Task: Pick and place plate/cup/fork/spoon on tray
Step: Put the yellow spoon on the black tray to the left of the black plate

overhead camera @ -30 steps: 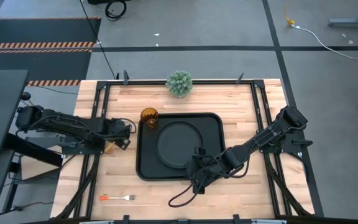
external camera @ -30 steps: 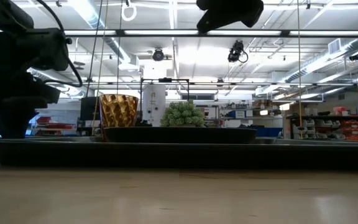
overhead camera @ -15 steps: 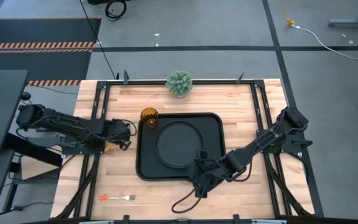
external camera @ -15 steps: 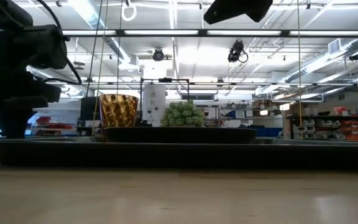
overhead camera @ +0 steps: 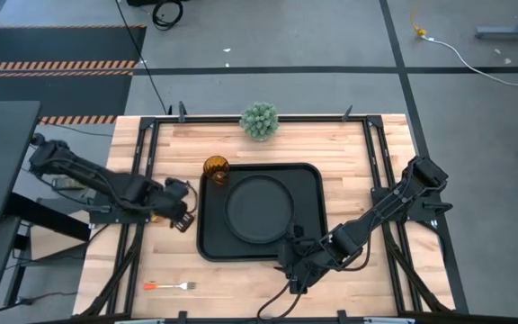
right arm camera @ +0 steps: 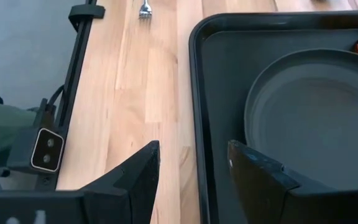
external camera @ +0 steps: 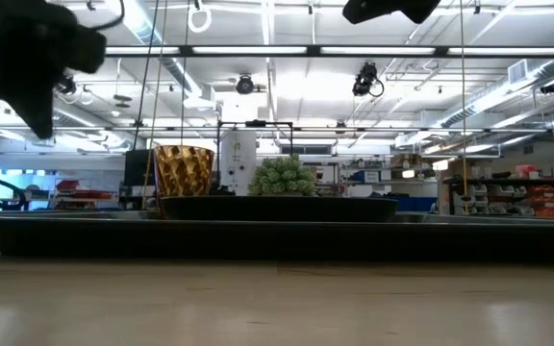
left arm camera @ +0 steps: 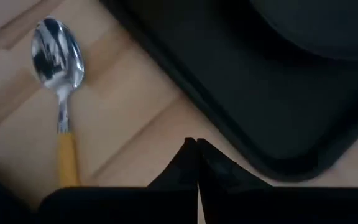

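Observation:
The round black plate (overhead camera: 259,209) lies in the black tray (overhead camera: 207,243). The amber cup (overhead camera: 215,168) stands in the tray's far left corner. The spoon (left arm camera: 58,93), silver bowl and yellow handle, lies flat on the wood left of the tray. My left gripper (left arm camera: 194,149) hangs shut and empty above the table between spoon and tray (left arm camera: 278,124). In the high view it (overhead camera: 183,222) is just left of the tray. The fork (overhead camera: 171,286) lies near the table's front left. My right gripper (right arm camera: 194,165) is open above the tray's near edge (overhead camera: 293,270).
A green spiky plant (overhead camera: 259,121) stands at the table's far edge, behind the tray. Bare wood lies right of the tray and along the near edge. Black frame rails (overhead camera: 142,180) run along both sides of the table.
My left gripper has risen from the table and swung toward the near edge, coming up empty; the spoon stays on the wood. My right gripper has drifted a little toward the near edge, still open.

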Action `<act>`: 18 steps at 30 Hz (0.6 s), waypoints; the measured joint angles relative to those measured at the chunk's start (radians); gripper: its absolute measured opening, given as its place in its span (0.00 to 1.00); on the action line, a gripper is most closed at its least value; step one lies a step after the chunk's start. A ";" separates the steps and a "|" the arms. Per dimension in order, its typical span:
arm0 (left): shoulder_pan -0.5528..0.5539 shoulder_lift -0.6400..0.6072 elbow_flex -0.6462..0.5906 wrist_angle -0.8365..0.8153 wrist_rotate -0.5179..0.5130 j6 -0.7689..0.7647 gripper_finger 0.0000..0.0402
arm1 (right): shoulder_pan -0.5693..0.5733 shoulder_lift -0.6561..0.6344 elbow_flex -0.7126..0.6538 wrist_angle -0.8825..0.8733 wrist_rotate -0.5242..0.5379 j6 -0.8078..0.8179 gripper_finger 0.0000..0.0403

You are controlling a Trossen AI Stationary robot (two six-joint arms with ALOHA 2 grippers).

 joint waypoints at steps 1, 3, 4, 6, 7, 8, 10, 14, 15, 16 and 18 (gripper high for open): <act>-0.020 0.000 0.013 -0.032 -0.008 -0.020 0.00 | 0.001 0.000 0.000 -0.004 0.000 0.005 0.49; -0.049 0.000 0.023 -0.117 -0.036 -0.059 0.00 | 0.001 0.000 0.000 -0.012 0.000 0.012 0.49; -0.058 0.000 0.023 -0.157 -0.057 -0.079 0.01 | 0.001 0.000 0.000 -0.014 0.001 0.012 0.49; -0.070 -0.001 0.006 -0.221 -0.096 -0.118 0.02 | 0.001 0.000 0.000 -0.018 0.001 0.012 0.49; -0.071 0.000 -0.012 -0.242 -0.103 -0.132 0.03 | 0.001 0.000 0.000 -0.019 0.001 0.012 0.49; -0.069 0.000 -0.034 -0.251 -0.103 -0.147 0.05 | 0.001 0.000 0.000 -0.019 0.001 0.012 0.49; -0.056 0.001 -0.072 -0.223 -0.102 -0.145 0.08 | 0.001 0.000 0.000 -0.019 0.001 0.012 0.49; -0.021 0.021 -0.070 -0.206 -0.118 -0.107 0.19 | 0.000 0.000 0.000 -0.020 0.001 0.012 0.49; -0.006 0.021 -0.078 -0.182 -0.126 -0.090 0.22 | 0.000 0.000 0.000 -0.020 0.001 0.012 0.49; 0.014 0.021 -0.089 -0.162 -0.127 -0.074 0.25 | 0.000 0.000 0.000 -0.020 0.001 0.012 0.49; 0.061 0.021 -0.116 -0.138 -0.124 -0.053 0.32 | 0.000 0.000 0.000 -0.019 0.001 0.013 0.49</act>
